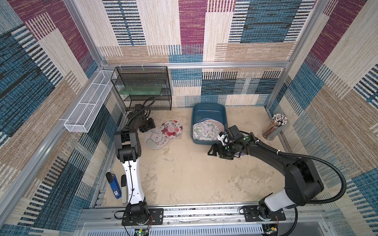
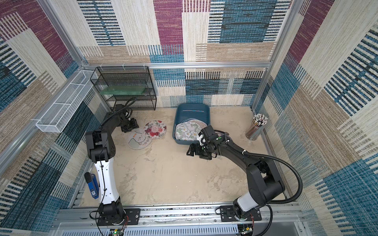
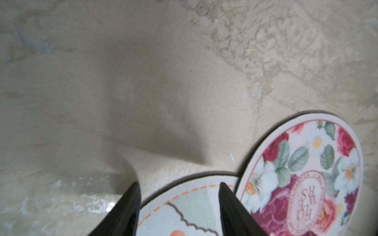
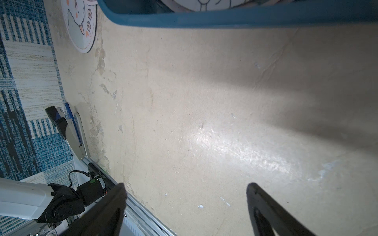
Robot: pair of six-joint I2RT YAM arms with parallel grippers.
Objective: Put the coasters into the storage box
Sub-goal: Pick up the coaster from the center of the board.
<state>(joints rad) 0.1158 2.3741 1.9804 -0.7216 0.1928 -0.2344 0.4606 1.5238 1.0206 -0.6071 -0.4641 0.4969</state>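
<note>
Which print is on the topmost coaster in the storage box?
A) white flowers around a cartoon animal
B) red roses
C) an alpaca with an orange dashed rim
A: in both top views the white-flower coaster lies uppermost in the storage box, while the rose coaster and the alpaca coaster lie out on the table.

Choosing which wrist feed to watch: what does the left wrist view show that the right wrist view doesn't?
Left wrist only: the floral coaster and the left gripper, open over the alpaca coaster's edge. Right wrist only: the box rim, staplers, the left arm and the open right gripper. Both: the alpaca coaster and bare table.
</note>
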